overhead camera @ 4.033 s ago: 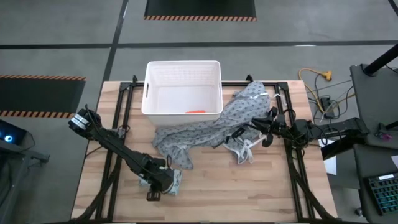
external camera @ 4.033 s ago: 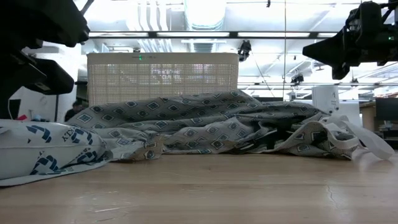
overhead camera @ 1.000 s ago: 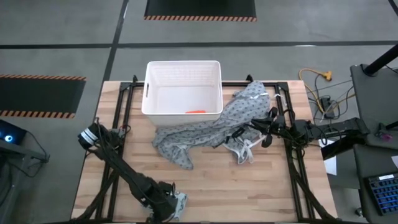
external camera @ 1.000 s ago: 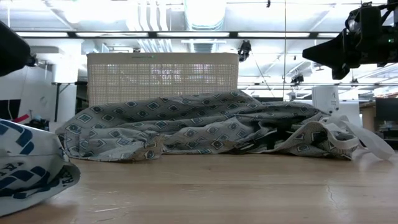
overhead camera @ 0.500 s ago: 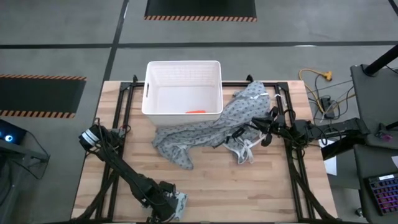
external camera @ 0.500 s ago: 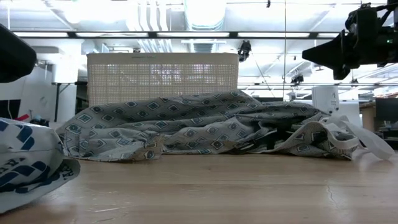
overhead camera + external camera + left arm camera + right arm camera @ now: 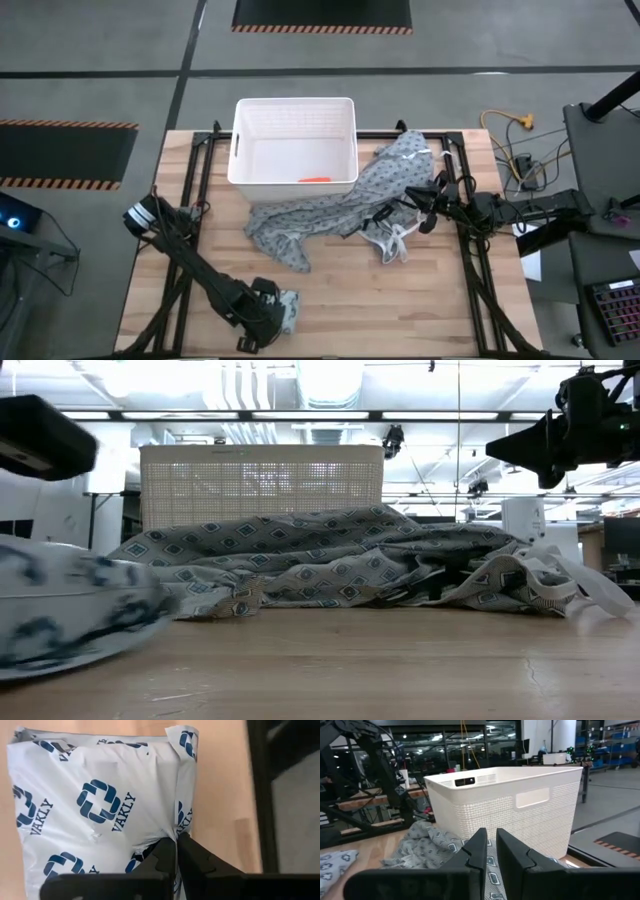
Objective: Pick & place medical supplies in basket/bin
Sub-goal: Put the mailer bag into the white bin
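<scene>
A soft white packet printed with blue logos sits near the table's near edge and shows blurred at the left of the low view. My left gripper is shut on it. The white ribbed bin stands at the far edge with an orange item lying inside. My right gripper hovers shut above the grey patterned gown, right of the bin. The other supplies are hidden. My left gripper pinches the packet between its two fingers at one side edge, where the film puckers into creases. The fingers come from above, slanting down. The packet spreads out beyond the fingertips, low over the wood; I cannot tell whether it is lifted clear.
The gown lies crumpled from the bin's near wall toward the table's right, its white ties trailing on the wood. Bare wood stretches along the near edge. A dark frame rail runs beside the packet.
My left gripper has shut on the packet and carried it a short way from the near edge toward the far edge. In the low view the packet has swept toward the table's middle and is blurred with motion.
</scene>
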